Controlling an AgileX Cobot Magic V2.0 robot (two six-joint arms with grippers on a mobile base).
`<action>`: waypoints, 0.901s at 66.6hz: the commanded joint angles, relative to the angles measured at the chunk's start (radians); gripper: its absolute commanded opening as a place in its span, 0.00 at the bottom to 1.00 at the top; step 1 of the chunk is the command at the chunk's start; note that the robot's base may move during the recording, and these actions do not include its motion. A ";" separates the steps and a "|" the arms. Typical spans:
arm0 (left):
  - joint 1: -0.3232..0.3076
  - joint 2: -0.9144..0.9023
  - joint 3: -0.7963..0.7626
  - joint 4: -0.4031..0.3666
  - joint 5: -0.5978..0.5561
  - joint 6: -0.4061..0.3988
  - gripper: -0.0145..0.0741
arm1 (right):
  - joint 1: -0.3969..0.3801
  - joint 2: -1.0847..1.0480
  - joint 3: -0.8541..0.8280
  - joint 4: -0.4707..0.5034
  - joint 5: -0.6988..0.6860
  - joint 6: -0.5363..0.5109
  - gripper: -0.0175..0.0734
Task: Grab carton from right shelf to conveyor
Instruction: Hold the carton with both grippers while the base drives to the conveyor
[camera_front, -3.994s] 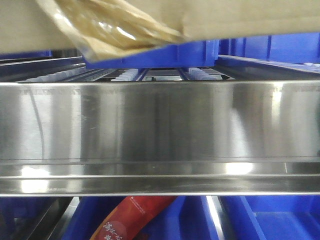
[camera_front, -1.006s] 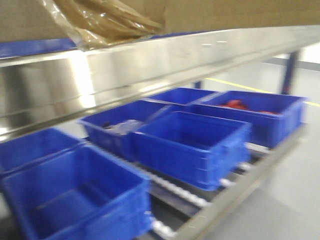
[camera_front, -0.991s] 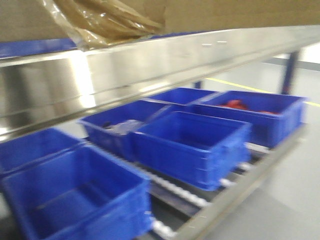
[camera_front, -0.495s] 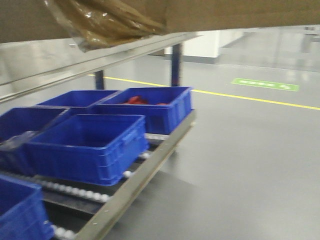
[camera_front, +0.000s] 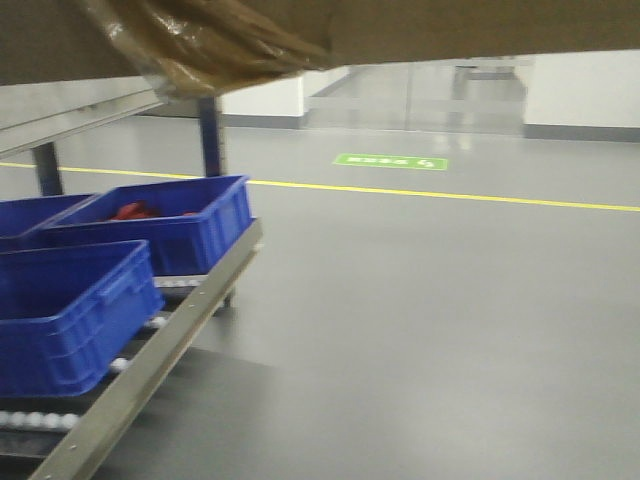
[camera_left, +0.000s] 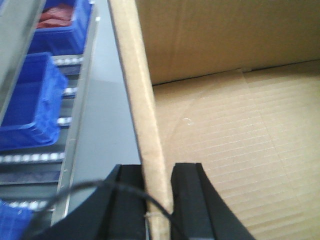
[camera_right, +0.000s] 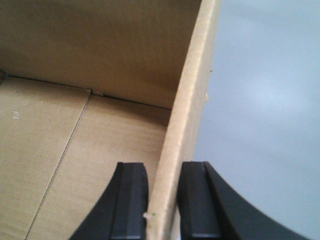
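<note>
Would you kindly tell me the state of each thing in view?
carton, open-topped, empty where visible, gripped by two walls.
left gripper, shut on carton wall.
right gripper, shut on carton wall.
packing tape, ragged, crumpled.
far blue bin, holding something red.

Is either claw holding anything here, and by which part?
Both hold the carton: the left claw pinches the top edge of its left wall, the right claw its right wall, one finger inside, one outside.
</note>
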 joint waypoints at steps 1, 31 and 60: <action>-0.013 -0.011 -0.011 -0.032 -0.052 0.006 0.14 | 0.005 -0.009 -0.003 0.031 -0.070 -0.009 0.12; -0.013 -0.011 -0.011 -0.032 -0.052 0.006 0.14 | 0.005 -0.009 -0.003 0.031 -0.070 -0.009 0.12; -0.013 -0.011 -0.011 -0.027 -0.052 0.006 0.14 | 0.005 -0.009 -0.003 0.031 -0.070 -0.009 0.12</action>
